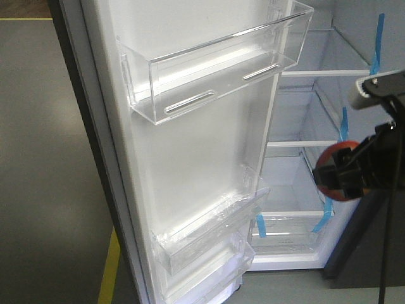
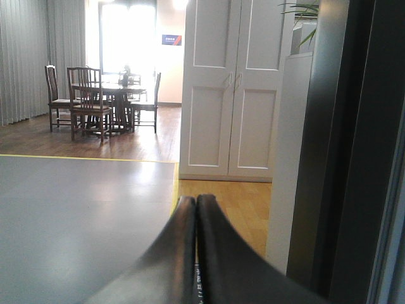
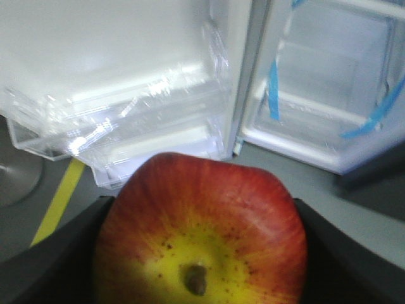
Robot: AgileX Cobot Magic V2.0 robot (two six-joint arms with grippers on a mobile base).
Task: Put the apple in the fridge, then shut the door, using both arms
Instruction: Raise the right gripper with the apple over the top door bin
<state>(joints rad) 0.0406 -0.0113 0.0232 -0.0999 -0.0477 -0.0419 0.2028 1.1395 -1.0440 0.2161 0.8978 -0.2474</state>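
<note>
Front view: right gripper (image 1: 345, 174) clamps the apple (image 1: 328, 158) just outside the fridge (image 1: 297, 183), not yet inside. Door (image 1: 190, 158) wide open. Left gripper (image 2: 196, 253) pinched together, empty. Placing and closing both remain.

You see a grey floor (image 2: 76, 215) edged with a yellow line (image 2: 88, 158), then wood flooring (image 2: 145, 136) running to a dark dining table (image 2: 120, 88) and chairs (image 2: 88, 104). Grey curtains (image 2: 31, 57) hang at left, a window (image 2: 126, 38) glares behind, and a white panelled cupboard (image 2: 231, 95) stands right.
</note>
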